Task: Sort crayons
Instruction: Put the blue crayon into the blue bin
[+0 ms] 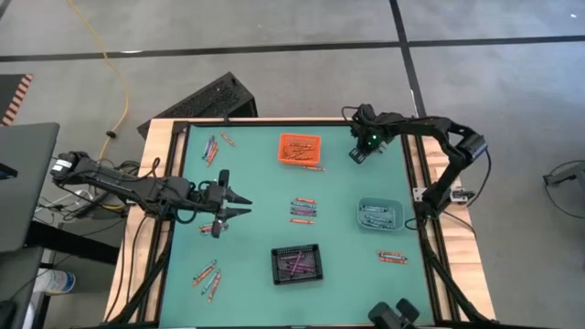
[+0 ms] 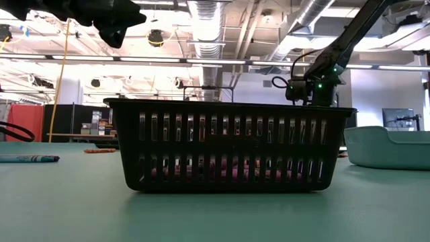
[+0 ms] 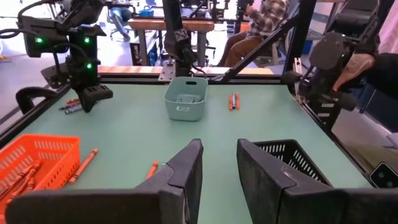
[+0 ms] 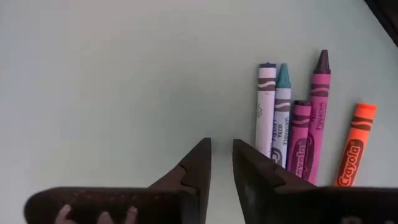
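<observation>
Though partly hidden, crayons w/in basket

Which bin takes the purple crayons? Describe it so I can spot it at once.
On the green table, look at the edge farthest from the orange bin. The black slatted bin sits there with purple crayons inside. It is the only dark bin; the teal bin is solid-walled.

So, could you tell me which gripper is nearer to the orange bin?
Right. The right gripper hovers just beyond the orange bin, off its side, while the left gripper is farther away, out over the mat's left part.
</observation>
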You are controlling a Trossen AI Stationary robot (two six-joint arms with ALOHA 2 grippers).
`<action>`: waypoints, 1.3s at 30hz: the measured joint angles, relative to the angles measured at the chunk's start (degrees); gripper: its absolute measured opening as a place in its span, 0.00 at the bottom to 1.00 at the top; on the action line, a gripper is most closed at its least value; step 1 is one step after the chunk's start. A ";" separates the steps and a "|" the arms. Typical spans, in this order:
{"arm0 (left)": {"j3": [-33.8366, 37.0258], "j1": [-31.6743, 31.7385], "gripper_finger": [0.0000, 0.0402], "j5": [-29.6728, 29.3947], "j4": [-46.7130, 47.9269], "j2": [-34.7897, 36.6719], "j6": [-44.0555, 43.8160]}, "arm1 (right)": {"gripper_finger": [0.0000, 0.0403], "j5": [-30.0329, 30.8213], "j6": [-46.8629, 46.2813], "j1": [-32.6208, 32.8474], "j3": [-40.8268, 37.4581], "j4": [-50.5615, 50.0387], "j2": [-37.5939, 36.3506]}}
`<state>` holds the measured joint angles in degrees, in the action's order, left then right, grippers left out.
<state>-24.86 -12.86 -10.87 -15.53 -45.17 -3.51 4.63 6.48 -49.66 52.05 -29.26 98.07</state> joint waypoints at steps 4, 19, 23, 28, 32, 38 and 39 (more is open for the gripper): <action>0.00 0.00 0.22 -0.03 0.22 0.00 0.72 | 0.22 -0.23 0.15 0.90 -0.28 -0.64 -2.26; 0.00 -0.02 0.22 -0.02 1.25 0.00 -0.23 | 0.22 -0.23 -0.73 -3.04 -0.03 0.59 -0.97; 0.00 0.00 0.22 -0.02 1.79 -0.02 -0.61 | 0.21 0.21 -0.42 -2.20 0.94 0.78 0.42; 0.00 0.00 0.22 -0.02 1.97 -0.02 -0.50 | 0.21 0.52 -0.44 -1.86 0.92 0.78 0.44; -0.02 0.00 0.22 -0.02 1.99 -0.02 -0.06 | 0.21 -0.01 -0.63 -1.77 0.92 0.68 0.43; -0.02 -0.01 0.22 -0.02 1.97 -0.02 -0.08 | 0.21 -1.54 -1.95 -0.70 0.94 0.15 0.45; -0.02 0.00 0.22 -0.02 1.99 -0.02 -0.09 | 0.21 -1.01 -1.95 -0.46 0.94 -0.02 0.45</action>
<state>-24.88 -12.86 -10.90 -13.54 -45.19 -3.60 3.62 4.54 -50.12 52.99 -29.28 98.52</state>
